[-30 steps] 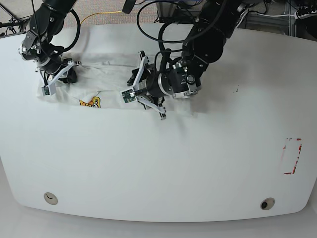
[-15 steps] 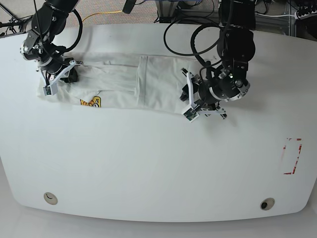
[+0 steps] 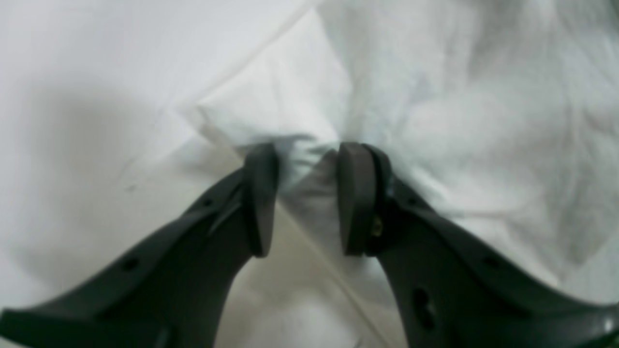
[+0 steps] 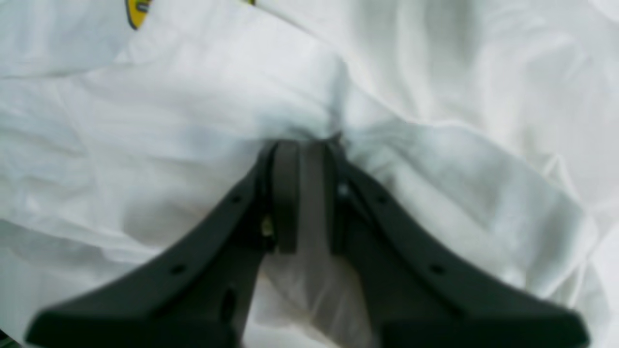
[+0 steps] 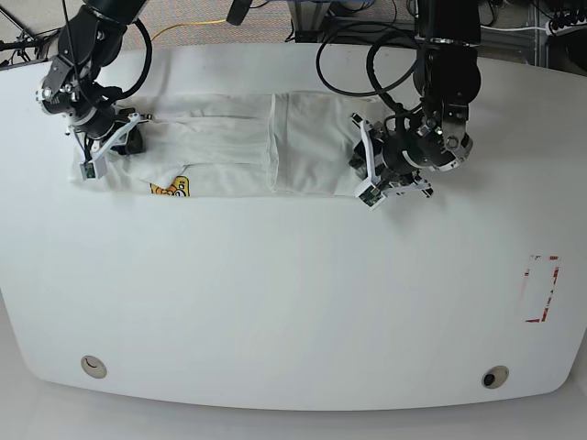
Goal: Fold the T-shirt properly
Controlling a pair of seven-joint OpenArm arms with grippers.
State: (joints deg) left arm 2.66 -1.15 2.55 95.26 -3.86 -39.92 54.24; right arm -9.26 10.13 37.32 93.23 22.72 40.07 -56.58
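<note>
While the T-shirt (image 5: 248,156) already lies as a long, narrow band across the far part of the desk (image 5: 293,302), the folding looks only partly done: judging from the base view, the sides have been brought in lengthwise, a crosswise crease or overlapping edge shows near the middle of the band, and a small patch of the yellow and orange print (image 5: 169,190) peeks out along the near edge toward the right arm's end. What seems left is to fold the band across its length into a compact packet and smooth it flat. The right end effector (image 4: 303,145) is nearly closed, its two pads almost together with a pinch of white cloth gathered between them, at one end of the band. The left end effector (image 3: 307,154) stands at the opposite end with a narrow gap between its pads, and a bunched ridge of the shirt's fabric sits in that gap, so it appears to grip the cloth near a corner; how firmly it is held I cannot tell. No box, basket or other container is visible in any view, so nothing is held inside anything here; the shirt simply rests on the bare desk surface.
</note>
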